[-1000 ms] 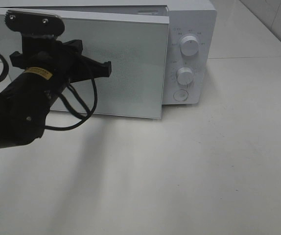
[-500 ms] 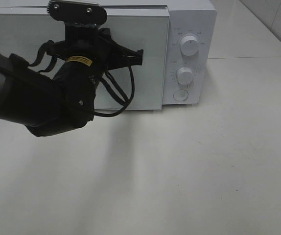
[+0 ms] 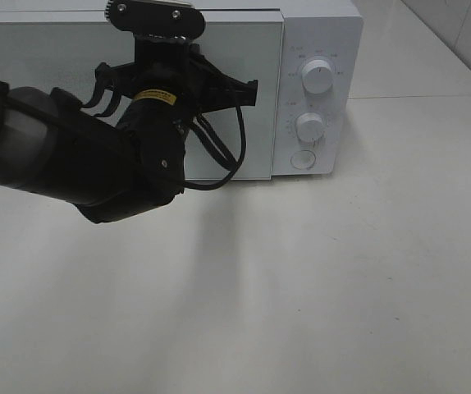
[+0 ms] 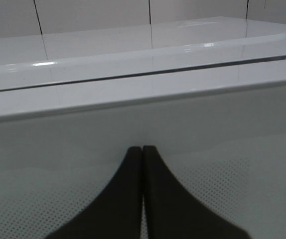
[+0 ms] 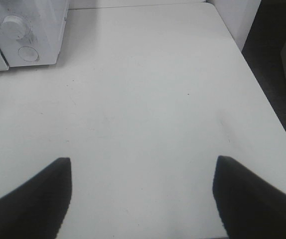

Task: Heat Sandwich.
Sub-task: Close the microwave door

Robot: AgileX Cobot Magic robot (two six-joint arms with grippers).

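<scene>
The sandwich is out of view, and so is the pink plate. A white microwave point(image 3: 322, 41) stands at the back of the table with its glass door point(image 3: 38, 90) still slightly ajar. My left gripper point(image 4: 142, 150) is shut and empty, its two fingertips together against the upper part of the door point(image 4: 222, 149). In the high view the black left arm point(image 3: 96, 164) covers the middle of the door. My right gripper point(image 5: 142, 162) is open and empty above bare table, right of the microwave point(image 5: 28, 30); it does not show in the high view.
The microwave panel has two knobs point(image 3: 317, 75) point(image 3: 309, 127) and a round button point(image 3: 303, 159). The white table point(image 3: 301, 287) stretches in front of and right of the microwave. Its right edge point(image 5: 267, 104) drops to a dark floor.
The left arm has moved right and toward the microwave. The door, which stood ajar a second ago, is now nearly shut.
</scene>
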